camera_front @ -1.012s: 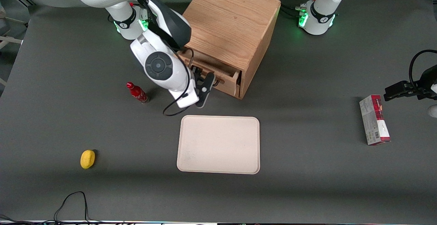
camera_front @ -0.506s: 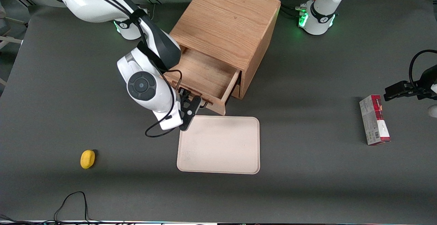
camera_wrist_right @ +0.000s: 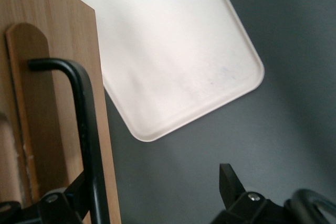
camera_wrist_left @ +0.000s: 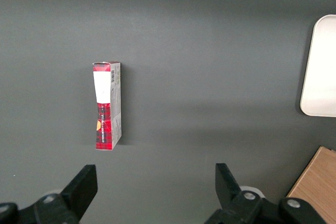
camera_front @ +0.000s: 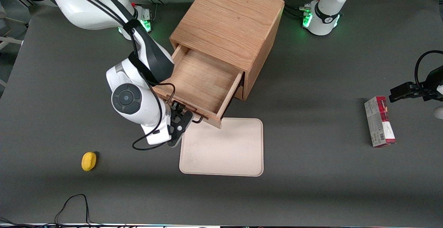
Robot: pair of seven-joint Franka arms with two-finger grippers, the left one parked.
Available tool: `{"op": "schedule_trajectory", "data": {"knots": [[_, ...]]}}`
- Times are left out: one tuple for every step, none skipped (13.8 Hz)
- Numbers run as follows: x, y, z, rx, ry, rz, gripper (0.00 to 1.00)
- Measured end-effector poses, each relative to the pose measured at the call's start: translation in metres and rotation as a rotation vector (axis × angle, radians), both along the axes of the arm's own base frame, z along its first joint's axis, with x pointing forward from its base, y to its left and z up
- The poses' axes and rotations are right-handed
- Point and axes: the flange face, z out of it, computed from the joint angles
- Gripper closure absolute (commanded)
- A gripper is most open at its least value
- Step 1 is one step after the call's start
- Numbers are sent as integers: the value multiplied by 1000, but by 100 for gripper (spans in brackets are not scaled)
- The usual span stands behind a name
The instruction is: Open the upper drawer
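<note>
my gripper [camera_front: 182,116] sits at the upper drawer [camera_front: 200,79] front, fingers spread with the black handle [camera_wrist_right: 86,129] between them, gripping nothing. the drawer stands far out of the cabinet [camera_front: 230,30], over the tray [camera_front: 225,152] edge, its travel running toward the front camera

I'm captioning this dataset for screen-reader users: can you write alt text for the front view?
The upper drawer of a wooden cabinet stands pulled well out and empty, with the right arm's tool at its black handle. A beige tray lies nearer the camera, its corner under the drawer front.
</note>
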Motion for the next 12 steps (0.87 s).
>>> {"op": "schedule_trajectory", "data": {"knots": [[3, -5, 2, -2, -7, -9, 0], [5, -7, 4, -3, -12, -14, 0], [7, -9, 6, -3, -17, -18, 0], [9, -12, 8, -5, -23, -23, 0], [12, -16, 11, -5, -31, -30, 0], [15, -19, 15, -5, -40, -36, 0], [17, -20, 21, -2, -51, -40, 0], [18, -20, 27, 3, -61, -42, 0], [19, -20, 36, 17, -73, -48, 0], [20, -22, 51, 42, -87, -62, 0], [21, -30, 72, 69, -106, -90, 0], [23, -49, 94, 82, -123, -129, 0]]}}
